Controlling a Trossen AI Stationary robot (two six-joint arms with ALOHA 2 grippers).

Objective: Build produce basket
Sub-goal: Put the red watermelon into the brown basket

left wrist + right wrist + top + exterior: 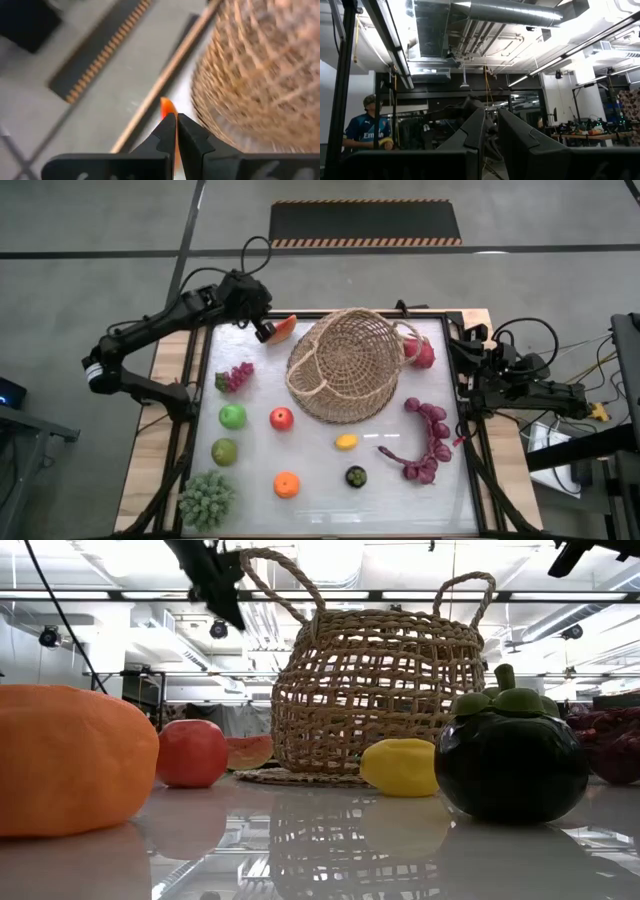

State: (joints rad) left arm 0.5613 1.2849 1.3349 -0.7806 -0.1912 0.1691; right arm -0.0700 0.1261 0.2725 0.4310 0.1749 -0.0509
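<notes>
the basket (345, 363) is round, tan woven wicker with an open lattice weave and two small loop handles; it stands upright on its base at the far middle of the white glossy table (320, 495), its mouth open upward. in the low view its handles stick up against the ceiling lights.

the left pincer (266, 330) hovers at the far left of the table, just beside the basket's rim, over a watermelon slice (283, 327), a thin orange-red wedge. in the left wrist view its two dark fingers (167, 131) are pressed together with nothing between them, the wedge's tip showing just past them.

the right pincer (489, 125) is parked off the table's right edge, aimed into the room; its fingers stand nearly together with a narrow gap, gripping nothing. a person in a blue shirt (367, 131) stands far off.

counted across the table: one smooth green apple (232, 416), one red apple (281, 418), one dull green pear (224, 451), one orange (287, 484), one small yellow lemon (346, 442), one dark round mangosteen with a green cap (355, 476), one small knobbly purple grape bunch (237, 375), a long purple grape bunch (428, 442), one bumpy pale green cluster (207, 499), and one red fruit (420, 353) touching the basket's far right side.
</notes>
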